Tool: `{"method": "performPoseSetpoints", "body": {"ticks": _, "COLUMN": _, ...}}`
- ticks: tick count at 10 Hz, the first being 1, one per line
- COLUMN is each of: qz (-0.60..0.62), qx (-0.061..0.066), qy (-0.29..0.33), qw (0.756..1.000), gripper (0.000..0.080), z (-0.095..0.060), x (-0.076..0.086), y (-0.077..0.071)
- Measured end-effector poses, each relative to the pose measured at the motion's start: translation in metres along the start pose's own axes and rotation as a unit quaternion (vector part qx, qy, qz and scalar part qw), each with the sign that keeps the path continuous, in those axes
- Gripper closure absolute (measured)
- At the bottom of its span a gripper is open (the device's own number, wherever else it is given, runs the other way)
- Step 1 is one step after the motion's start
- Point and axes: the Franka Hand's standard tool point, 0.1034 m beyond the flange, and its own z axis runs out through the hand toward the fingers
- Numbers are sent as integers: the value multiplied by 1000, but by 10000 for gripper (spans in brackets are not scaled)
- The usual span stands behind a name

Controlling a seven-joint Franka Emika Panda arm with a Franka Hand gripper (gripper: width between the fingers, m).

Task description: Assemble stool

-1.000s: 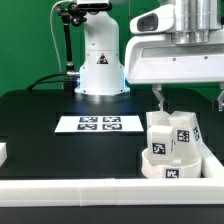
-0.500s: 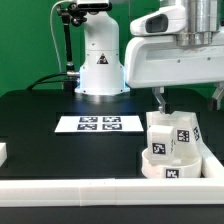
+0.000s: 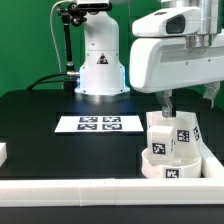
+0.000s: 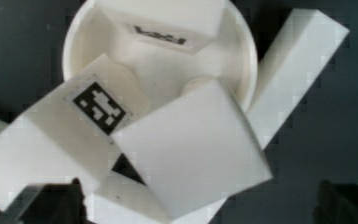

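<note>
Since the earlier frame, our arm had turned. Its pincer (image 3: 187,98) hung apart above a leg (image 3: 170,135) stacked on the seat (image 3: 166,168). At the wrist, that leg (image 4: 167,140) showed near the middle of the view; next we needed to descend and clamp.

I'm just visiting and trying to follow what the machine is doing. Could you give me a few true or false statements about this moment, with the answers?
1. The gripper is open and holds nothing. True.
2. The seat lies on the marker board. False: it sits apart from the board, toward the exterior view's right.
3. Leg blocks rest on top of the seat. True.
4. The gripper hangs over the marker board. False: it hangs above the stool parts.
</note>
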Motion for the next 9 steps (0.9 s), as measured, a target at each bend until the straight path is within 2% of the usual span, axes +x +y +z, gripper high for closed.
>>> {"method": "performPoseSetpoints", "body": {"ticks": 1, "qz": -52, "qx": -7, "qy": -2, "qw": 999, "gripper": 151, "z": 0, "x": 2, "y": -2}}
{"method": "performPoseSetpoints", "body": {"ticks": 3, "qz": -56, "qx": -4, "qy": -2, "qw": 998, "gripper": 151, "z": 2, "x": 3, "y": -9}}
{"method": "performPoseSetpoints", "body": {"ticks": 7, "qz": -60, "qx": -3, "qy": -12, "qw": 998, "gripper": 151, "z": 15, "x": -2, "y": -9}}
{"method": "performPoseSetpoints", "body": {"ticks": 9, "qz": -56, "qx": -3, "qy": -12, "qw": 998, "gripper": 151, "z": 15, "x": -2, "y": -8}}
